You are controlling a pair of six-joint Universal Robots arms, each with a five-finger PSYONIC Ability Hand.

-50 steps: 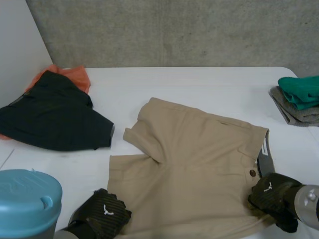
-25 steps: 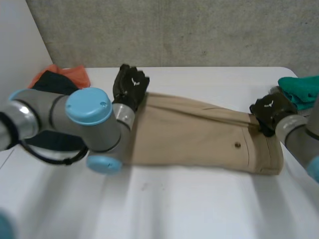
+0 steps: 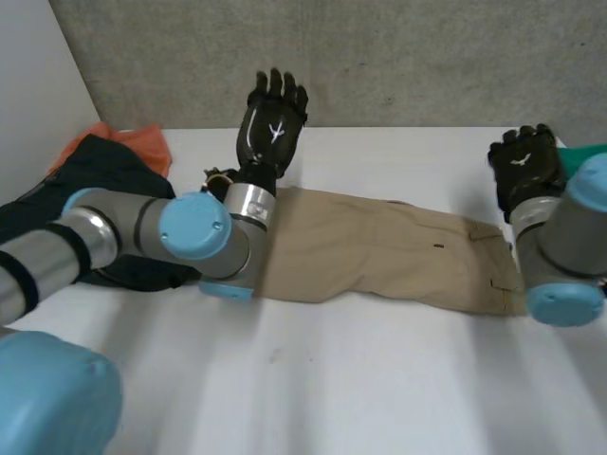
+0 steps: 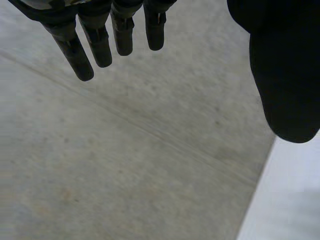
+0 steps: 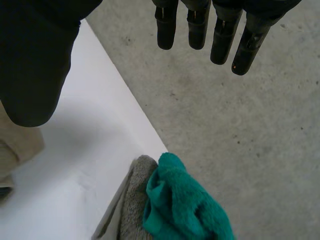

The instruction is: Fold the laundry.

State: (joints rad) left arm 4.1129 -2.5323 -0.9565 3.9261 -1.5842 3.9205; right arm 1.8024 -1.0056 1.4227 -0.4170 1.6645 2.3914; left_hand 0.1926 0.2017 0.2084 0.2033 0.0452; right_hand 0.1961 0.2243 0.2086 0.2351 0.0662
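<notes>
The tan shorts [image 3: 379, 251] lie folded in half into a long band across the middle of the white table [image 3: 379, 379]. My left hand [image 3: 272, 123] is raised above the band's far left end, fingers straight and spread, holding nothing. In the left wrist view its fingers [image 4: 100, 45] point at the concrete wall. My right hand [image 3: 524, 171] hovers over the band's far right end, by the waistband. Its fingers [image 5: 197, 25] are straight and empty, with a bit of the tan shorts [image 5: 15, 145] under the thumb.
A black garment [image 3: 114, 180] lies on an orange cloth [image 3: 142, 142] at the table's left. A teal cloth [image 5: 185, 205] sits on a folded grey one [image 5: 132, 200] at the far right edge, just past my right hand. A concrete wall stands behind the table.
Both hands carried the near edge of the shorts over to the far edge, folding them in half. They have now let go, opened and lifted off the cloth.
</notes>
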